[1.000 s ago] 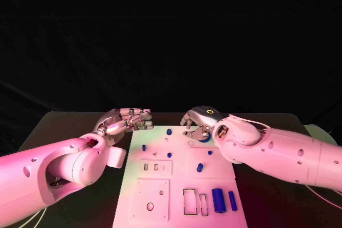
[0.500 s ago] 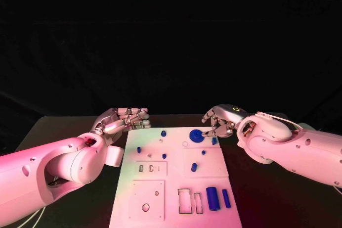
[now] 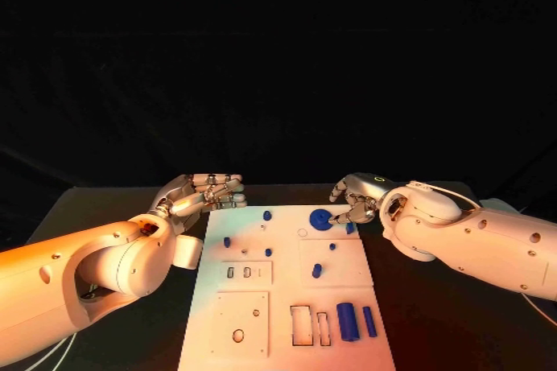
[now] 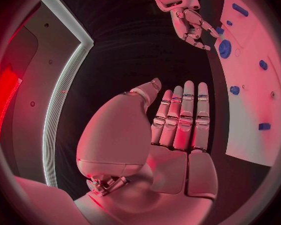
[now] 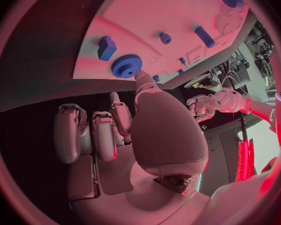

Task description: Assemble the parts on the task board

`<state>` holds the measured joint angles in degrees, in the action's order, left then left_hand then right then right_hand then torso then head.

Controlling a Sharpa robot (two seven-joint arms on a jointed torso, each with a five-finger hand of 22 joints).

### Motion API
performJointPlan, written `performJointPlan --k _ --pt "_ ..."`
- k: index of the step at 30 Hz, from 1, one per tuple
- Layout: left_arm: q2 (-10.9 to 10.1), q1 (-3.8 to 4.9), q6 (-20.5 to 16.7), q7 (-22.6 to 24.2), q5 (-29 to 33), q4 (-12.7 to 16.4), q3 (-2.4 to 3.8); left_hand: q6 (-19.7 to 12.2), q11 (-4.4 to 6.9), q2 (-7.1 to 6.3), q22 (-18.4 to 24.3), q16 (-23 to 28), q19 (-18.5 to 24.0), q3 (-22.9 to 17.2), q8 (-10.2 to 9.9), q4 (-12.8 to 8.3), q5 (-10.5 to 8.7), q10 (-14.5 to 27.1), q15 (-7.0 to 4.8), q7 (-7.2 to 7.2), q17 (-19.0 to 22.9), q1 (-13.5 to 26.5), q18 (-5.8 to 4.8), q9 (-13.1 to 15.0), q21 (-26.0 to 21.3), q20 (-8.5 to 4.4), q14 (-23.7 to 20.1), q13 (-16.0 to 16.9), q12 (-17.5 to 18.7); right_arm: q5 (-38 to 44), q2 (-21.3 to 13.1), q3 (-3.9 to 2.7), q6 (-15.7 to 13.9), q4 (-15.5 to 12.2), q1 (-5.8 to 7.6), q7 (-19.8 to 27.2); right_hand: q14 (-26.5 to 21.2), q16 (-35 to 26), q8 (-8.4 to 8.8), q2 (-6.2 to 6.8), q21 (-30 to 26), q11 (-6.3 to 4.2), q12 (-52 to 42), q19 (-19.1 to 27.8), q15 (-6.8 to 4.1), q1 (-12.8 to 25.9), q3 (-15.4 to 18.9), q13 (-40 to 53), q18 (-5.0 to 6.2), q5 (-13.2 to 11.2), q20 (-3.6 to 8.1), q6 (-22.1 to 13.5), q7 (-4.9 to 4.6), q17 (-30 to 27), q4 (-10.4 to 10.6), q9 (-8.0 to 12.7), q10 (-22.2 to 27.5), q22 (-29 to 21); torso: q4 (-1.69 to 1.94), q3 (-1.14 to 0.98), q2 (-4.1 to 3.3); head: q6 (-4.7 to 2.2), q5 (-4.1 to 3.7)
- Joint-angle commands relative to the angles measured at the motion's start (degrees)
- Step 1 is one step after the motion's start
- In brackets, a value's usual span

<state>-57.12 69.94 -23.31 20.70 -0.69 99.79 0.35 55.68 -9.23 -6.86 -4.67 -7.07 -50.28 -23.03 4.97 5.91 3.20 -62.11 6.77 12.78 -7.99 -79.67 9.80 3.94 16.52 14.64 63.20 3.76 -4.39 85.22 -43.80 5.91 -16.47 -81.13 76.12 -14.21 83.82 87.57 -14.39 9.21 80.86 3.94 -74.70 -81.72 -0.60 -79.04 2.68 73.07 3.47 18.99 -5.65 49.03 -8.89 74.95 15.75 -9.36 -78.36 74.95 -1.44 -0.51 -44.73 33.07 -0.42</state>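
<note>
**Blue gear on the far end of the task board, both hands empty**

The blue gear lies flat on the far end of the white task board, close to the board's right edge; its toothed rim shows plainly in the right wrist view. Just beside the gear, on the board's right edge, stands a small blue block. Nearer the robot from the gear sit several small blue pegs scattered across the board's middle, and further toward the robot, past the gear, two blue cylinders lie side by side next to open rectangular slots.

The right hand sits just beyond the gear at the board's far right corner, fingers bent and held apart, gripping nothing; its thumb tip points at the gear, and whether it touches cannot be told.

The left hand hovers off the board's far left corner, well apart from the gear, fingers straight and pressed close together, palm flat, holding nothing.

The board rests on the black table.
</note>
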Motion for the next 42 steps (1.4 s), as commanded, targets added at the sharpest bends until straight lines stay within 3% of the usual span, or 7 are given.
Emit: performJointPlan --k 1,11,24,30,34,42 --pt "0.06 0.06 1.36 0.11 0.15 0.13 0.03 0.03 -0.49 0.22 0.09 0.34 0.23 -0.31 -0.23 -0.28 0.20 0.05 0.36 0.41 -0.12 -0.46 0.76 -0.01 -0.23 0.32 -0.09 0.04 0.45 -0.74 0.73 0.01 1.68 0.83 -0.21 -0.18 5.06 0.41 -0.39 -0.18 0.10 0.04 -0.53 -0.30 0.41 -0.63 0.01 0.33 -0.51 0.37 -0.27 -0.49 0.05 9.94 0.45 -0.08 -0.43 3.40 0.11 -0.06 -0.24 0.17 0.07" --pt "0.01 0.06 1.45 0.04 0.15 0.16 0.04 0.03 -0.49 0.22 0.09 0.34 0.23 -0.31 -0.23 -0.28 0.20 0.05 0.36 0.41 -0.12 -0.46 0.76 -0.01 -0.23 0.32 -0.09 0.04 0.45 -1.22 2.67 0.02 2.07 2.42 -0.70 0.83 5.39 1.06 -1.25 -0.54 0.72 0.14 -2.96 -0.86 0.53 -0.53 0.08 2.85 -0.70 0.27 -0.40 -0.73 -0.01 11.50 0.60 -0.20 -1.64 4.33 0.13 -0.22 -0.43 0.45 0.22" --pt "0.04 0.06 1.47 -0.10 0.15 0.15 0.04 0.03 -0.49 0.22 0.09 0.34 0.23 -0.31 -0.23 -0.28 0.20 0.05 0.36 0.41 -0.12 -0.46 0.76 -0.01 -0.23 0.32 -0.09 0.04 0.45 -1.29 3.76 0.03 2.56 3.18 -0.85 1.46 5.65 1.56 -2.33 -1.63 1.76 0.06 -4.71 -1.77 0.52 -0.84 -0.32 4.69 -1.01 0.43 -0.44 -0.19 0.13 12.70 0.26 -0.38 -2.62 5.73 0.11 -0.27 -0.44 0.48 0.34" --pt "0.07 0.06 1.51 -0.08 0.15 0.11 0.04 0.03 -0.49 0.22 0.09 0.34 0.23 -0.31 -0.23 -0.28 0.20 0.05 0.36 0.41 -0.12 -0.46 0.76 -0.01 -0.23 0.32 -0.09 0.04 0.45 -0.91 3.81 0.03 2.82 3.28 -0.95 1.42 5.68 1.62 -2.90 -2.49 1.99 -0.06 -4.85 -1.96 0.43 -1.64 -0.90 4.86 -1.08 2.90 -0.38 0.24 0.24 12.84 -0.34 -0.37 -2.48 6.12 0.16 -0.34 -0.43 0.67 0.34" --pt "0.10 0.06 1.49 -0.08 0.15 0.05 0.04 -0.03 -0.53 0.19 0.12 0.44 0.25 -0.36 -0.30 -0.34 0.20 0.11 0.39 0.46 -0.14 -0.45 0.75 -0.02 -0.26 0.33 -0.13 0.03 0.51 -0.45 3.84 0.03 3.06 3.35 -0.98 1.45 5.69 1.66 -3.08 -2.87 2.09 -0.12 -5.06 -2.04 0.39 -2.07 -1.25 5.11 -1.11 3.49 -0.34 0.49 0.29 12.93 -0.66 -0.34 -2.62 6.29 0.16 -0.28 -0.38 0.80 0.46" --pt "0.20 0.06 1.50 -0.13 0.15 -0.04 0.04 -0.03 -0.53 0.19 0.13 0.45 0.26 -0.36 -0.31 -0.35 0.20 0.11 0.39 0.46 -0.14 -0.45 0.75 -0.02 -0.27 0.33 -0.14 0.03 0.52 0.89 3.93 0.03 3.91 3.45 -1.17 1.39 5.71 1.70 -3.30 -3.32 2.22 -0.24 -5.54 -2.14 0.30 -2.96 -2.04 5.65 -1.15 3.67 -0.28 1.07 0.39 13.03 -1.33 -0.26 -3.00 6.52 0.22 -0.38 -0.47 0.96 0.85"
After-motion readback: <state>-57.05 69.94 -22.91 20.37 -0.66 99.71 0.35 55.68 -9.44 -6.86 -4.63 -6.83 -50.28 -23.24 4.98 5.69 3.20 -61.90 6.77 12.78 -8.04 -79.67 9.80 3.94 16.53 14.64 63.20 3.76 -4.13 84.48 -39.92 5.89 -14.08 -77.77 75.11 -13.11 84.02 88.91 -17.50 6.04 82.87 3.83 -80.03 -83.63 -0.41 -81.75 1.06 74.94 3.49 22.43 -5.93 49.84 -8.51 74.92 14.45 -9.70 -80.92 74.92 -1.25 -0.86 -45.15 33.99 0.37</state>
